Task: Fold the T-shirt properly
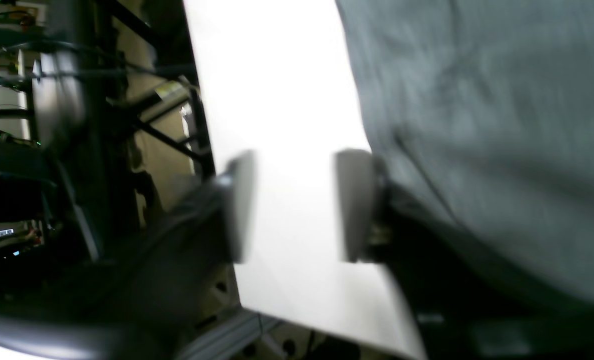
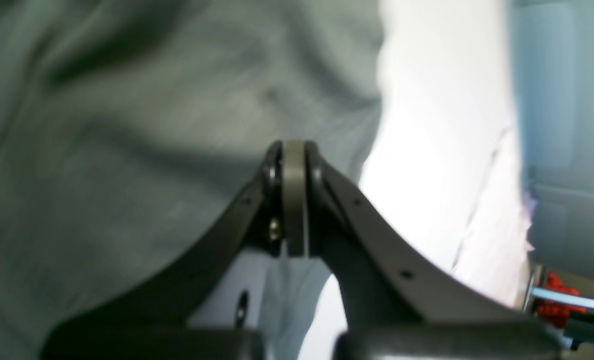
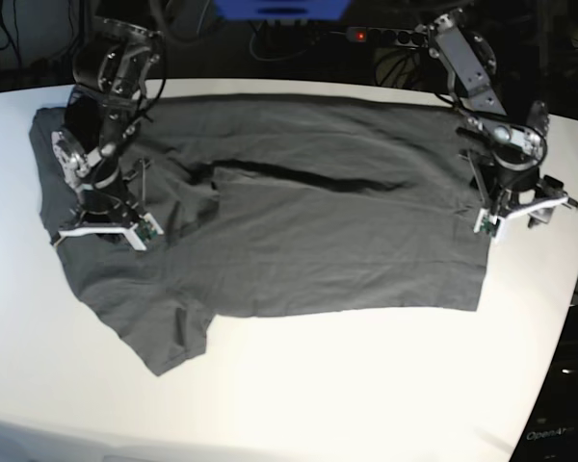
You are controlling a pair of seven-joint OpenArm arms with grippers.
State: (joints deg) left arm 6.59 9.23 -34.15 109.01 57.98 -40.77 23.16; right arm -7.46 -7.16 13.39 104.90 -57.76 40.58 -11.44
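T-shirt (image 3: 299,231) is lying spread across the white table (image 3: 366,385), filling mid-frame in the base view, one sleeve pointing lower left. Left gripper (image 1: 294,205) is hovering at the shirt's right edge, jaws parted over bare table, nothing between them. Right gripper (image 2: 294,200) is sitting clenched over the cloth at left, pads pressed together.

A broad white table (image 3: 366,385) fills most of the room's middle. Behind its far edge a power strip (image 3: 380,37) shows a small red light, with dark cables (image 3: 395,63) tangled nearby.
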